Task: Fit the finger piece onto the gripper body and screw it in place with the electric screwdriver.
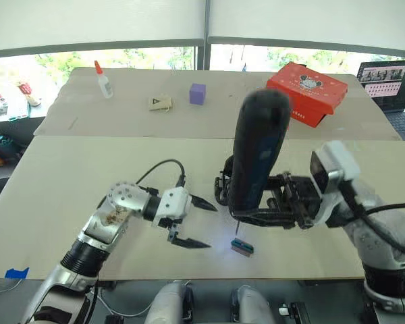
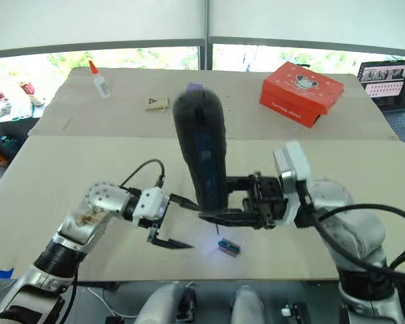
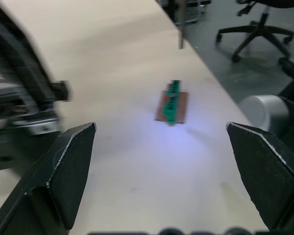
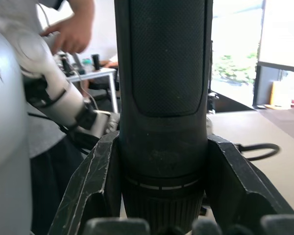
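Observation:
My right gripper [image 1: 251, 204] is shut on the lower part of the electric screwdriver [image 1: 256, 148], which stands upright with its thin bit pointing down. The bit tip hangs just above a small green-and-dark block [image 1: 242, 248] lying on the table in a patch of bluish light. A black assembly [image 1: 222, 187], possibly the gripper body, peeks out at the screwdriver's left, mostly hidden behind it. My left gripper [image 1: 207, 225] stands open just left of the block, fingers wide apart and holding nothing. The finger piece is out of view.
The table's front edge [image 1: 209, 277] runs close by the block, on the side nearer me. At the back lie a red box [image 1: 307, 91], a purple cube [image 1: 198, 93], a glue bottle [image 1: 103, 79] and a tan card [image 1: 160, 102]. A laptop [image 1: 385, 81] sits far right. A person's hand [image 4: 71, 27] shows beyond the table.

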Controlling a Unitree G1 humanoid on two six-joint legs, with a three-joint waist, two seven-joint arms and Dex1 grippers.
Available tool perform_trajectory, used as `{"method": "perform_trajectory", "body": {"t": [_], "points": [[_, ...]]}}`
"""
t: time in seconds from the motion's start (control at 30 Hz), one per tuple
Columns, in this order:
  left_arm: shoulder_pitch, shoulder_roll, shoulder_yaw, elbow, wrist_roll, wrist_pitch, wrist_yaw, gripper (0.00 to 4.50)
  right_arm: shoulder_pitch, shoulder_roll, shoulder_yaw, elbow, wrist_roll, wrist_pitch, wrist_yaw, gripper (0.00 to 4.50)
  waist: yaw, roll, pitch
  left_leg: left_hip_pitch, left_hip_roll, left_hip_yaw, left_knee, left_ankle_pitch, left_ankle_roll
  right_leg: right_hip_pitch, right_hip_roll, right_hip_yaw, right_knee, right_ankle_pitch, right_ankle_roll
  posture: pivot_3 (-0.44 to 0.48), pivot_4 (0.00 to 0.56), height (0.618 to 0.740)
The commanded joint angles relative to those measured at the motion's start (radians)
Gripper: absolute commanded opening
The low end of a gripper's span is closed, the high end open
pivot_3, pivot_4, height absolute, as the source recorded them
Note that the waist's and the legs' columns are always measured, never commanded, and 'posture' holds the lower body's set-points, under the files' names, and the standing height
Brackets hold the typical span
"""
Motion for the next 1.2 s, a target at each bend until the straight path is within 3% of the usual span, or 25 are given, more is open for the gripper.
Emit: {"method": "perform_trajectory", "body": {"t": [0.03,0.47,0.83,1.2], "points": [[0.004,-0.004,-0.029,-0.027,0.014,-0.038,-0.009,4.50,0.045,-0.004,-0.057,-0.044,-0.025,-0.079,0.001,1.94,-0.002,0.000,0.000,0.000,0.000,0.000,0.000,0.000,0.000,0.000,0.000,0.000,0.000,0.000,0.000,0.000,0.150,0.740],[-0.017,-0.097,-0.097,0.116,0.094,-0.125,0.026,4.50,0.106,0.026,-0.038,-0.098,-0.046,-0.085,-0.107,1.94,-0.001,0.000,0.000,0.001,0.000,0.000,0.000,0.000,0.000,0.000,0.000,0.001,0.000,0.000,0.000,0.000,0.150,0.740],[-0.022,-0.092,-0.091,0.110,0.094,-0.122,0.024,4.50,0.107,0.031,0.000,-0.128,-0.046,-0.063,-0.182,1.94,-0.001,0.000,0.000,0.001,0.000,0.000,0.000,0.000,0.000,0.000,0.000,0.001,0.000,0.000,0.000,0.000,0.150,0.740],[-0.049,-0.090,-0.076,0.147,0.088,-0.127,0.027,4.50,0.119,0.014,-0.008,-0.114,-0.041,-0.063,-0.168,1.94,0.000,0.000,0.000,0.001,0.000,0.000,0.000,0.000,0.000,0.000,0.000,0.001,0.000,0.000,0.000,0.000,0.150,0.740]]}}
